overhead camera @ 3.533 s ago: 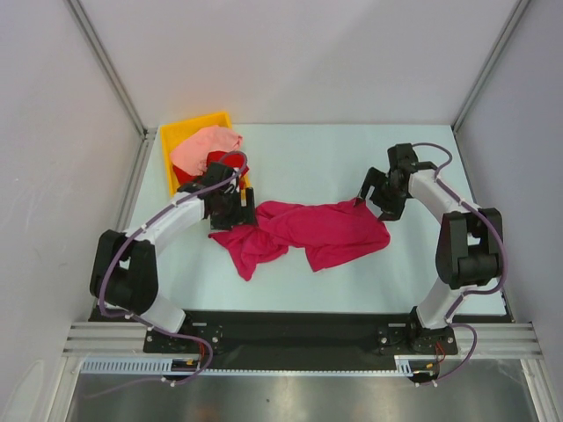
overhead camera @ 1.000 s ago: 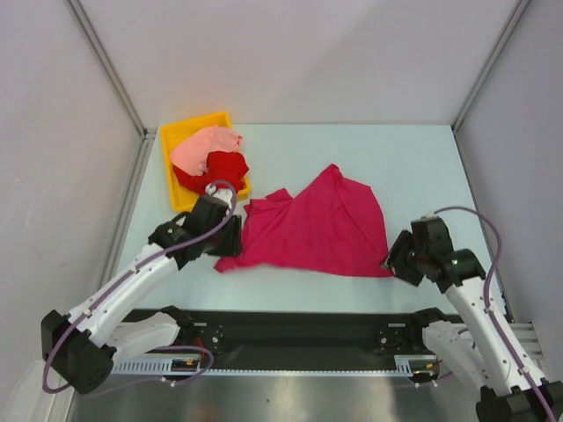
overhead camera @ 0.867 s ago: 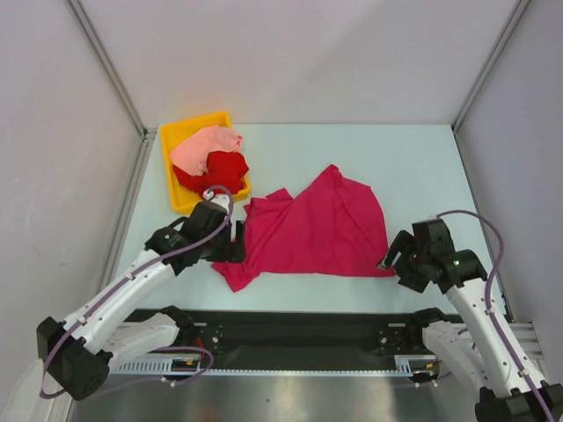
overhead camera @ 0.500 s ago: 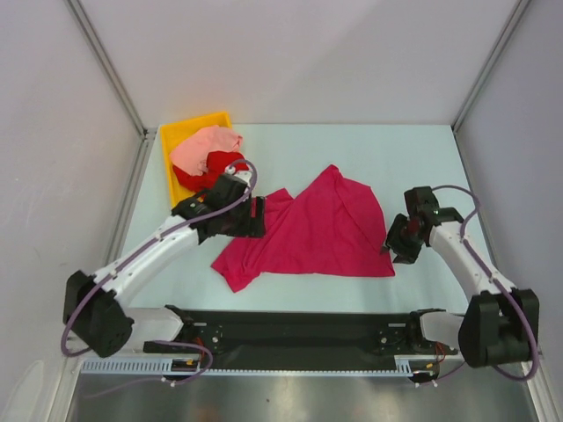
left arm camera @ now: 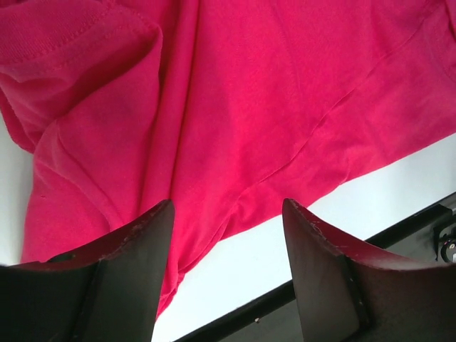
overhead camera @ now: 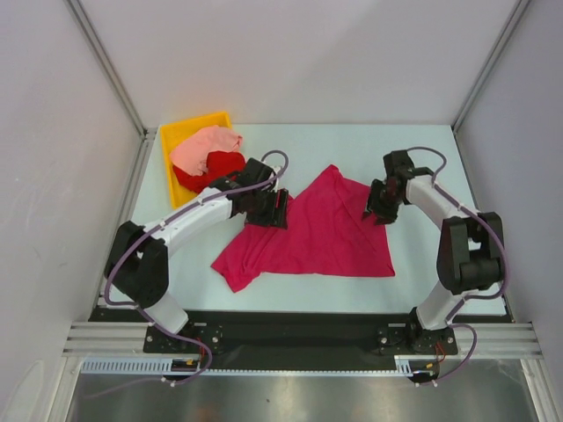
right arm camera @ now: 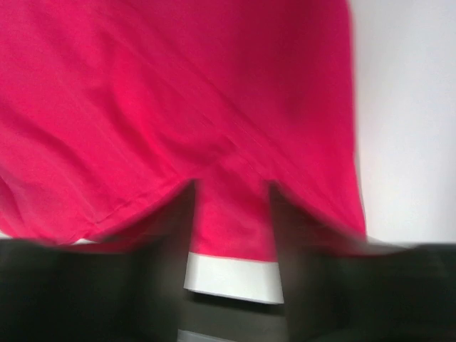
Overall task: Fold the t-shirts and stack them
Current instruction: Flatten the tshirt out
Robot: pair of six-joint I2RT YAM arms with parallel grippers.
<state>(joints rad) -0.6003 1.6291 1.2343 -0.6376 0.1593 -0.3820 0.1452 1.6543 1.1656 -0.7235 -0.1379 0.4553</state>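
Both arms are swinging away from the near table edge and up onto the magenta-crimson t-shirt point(overhead camera: 325, 233). A second ago they were both pulled back towards their bases with the shirt stretched between them.

Shirt is now lying spread mostly flat on the table, just right of the yellow bin point(overhead camera: 189, 123) and nearer the bases than it. A few seconds back it was a crumpled lump in about the same spot. The shirt corner nearest the bases on the bin side is still sitting bunched, and creases are showing in the left wrist view point(left arm camera: 249, 107).

- Left gripper point(overhead camera: 274, 209) is hovering over the shirt edge closest to the bin's near-right corner. Its jaws are standing wide apart point(left arm camera: 228, 278) with nothing between them, only cloth below.
- Right gripper point(overhead camera: 380, 211) is sitting at the shirt's edge farthest from the bin. Its wrist view is blurring point(right arm camera: 231, 249), but the fingers are showing apart with no cloth pinched between them.

Bright red t-shirt point(overhead camera: 220, 165) and pale salmon-pink t-shirt point(overhead camera: 207, 145) are lying heaped in the bin, not folded.

My read is that the flattening is done and both arms are lining up for the first fold. Stacking isn't started.
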